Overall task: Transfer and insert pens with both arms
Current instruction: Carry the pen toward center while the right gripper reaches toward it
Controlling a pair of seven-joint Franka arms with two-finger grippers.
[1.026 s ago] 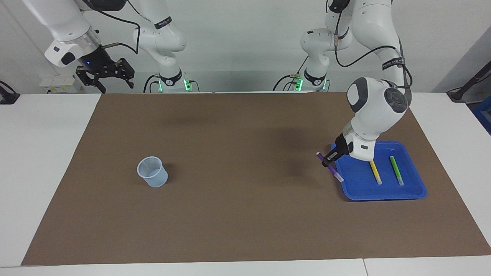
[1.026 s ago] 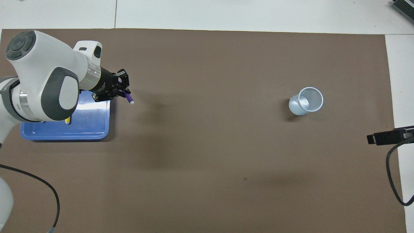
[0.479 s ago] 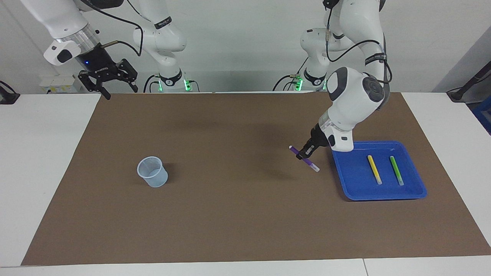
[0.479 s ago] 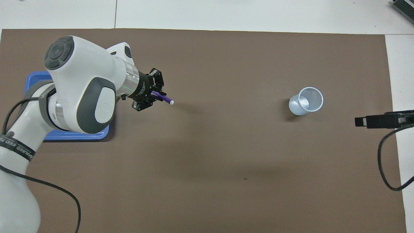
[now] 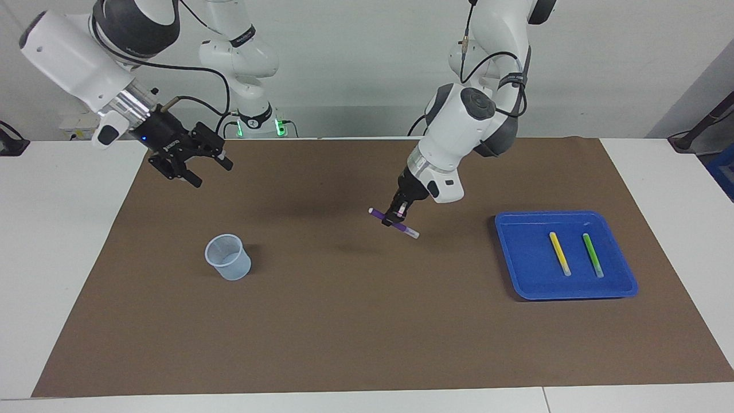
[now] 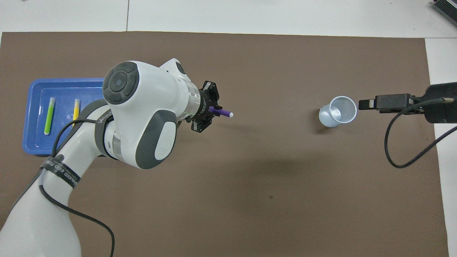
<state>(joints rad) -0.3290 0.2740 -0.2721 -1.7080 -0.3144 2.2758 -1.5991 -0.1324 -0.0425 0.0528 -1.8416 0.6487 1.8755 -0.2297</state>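
1. The left gripper (image 5: pixel 397 216) hangs in the air over the middle of the brown mat (image 5: pixel 355 321), its fingers clamped tight on the purple pen (image 5: pixel 393 223).
2. The purple pen is gripped near its middle and lies crosswise to the fingers, tilted, with both ends sticking out. One pale end points toward the right arm's end of the table, as the overhead view shows (image 6: pixel 221 112).
3. The pen is clear of the mat, and its shadow falls on the cloth below it.
4. The yellow pen (image 5: pixel 559 253) and the green pen (image 5: pixel 593 254) lie side by side, apart from each other, in the blue tray (image 5: pixel 573 289) at the left arm's end of the table, well apart from the left gripper.
5. The right gripper (image 5: pixel 207 170) hovers with its jaws spread wide and nothing between them, over the mat's edge at the right arm's end.
6. A pale translucent cup (image 5: pixel 228 257) stands upright on the mat, between the two grippers' positions and well apart from the held pen.
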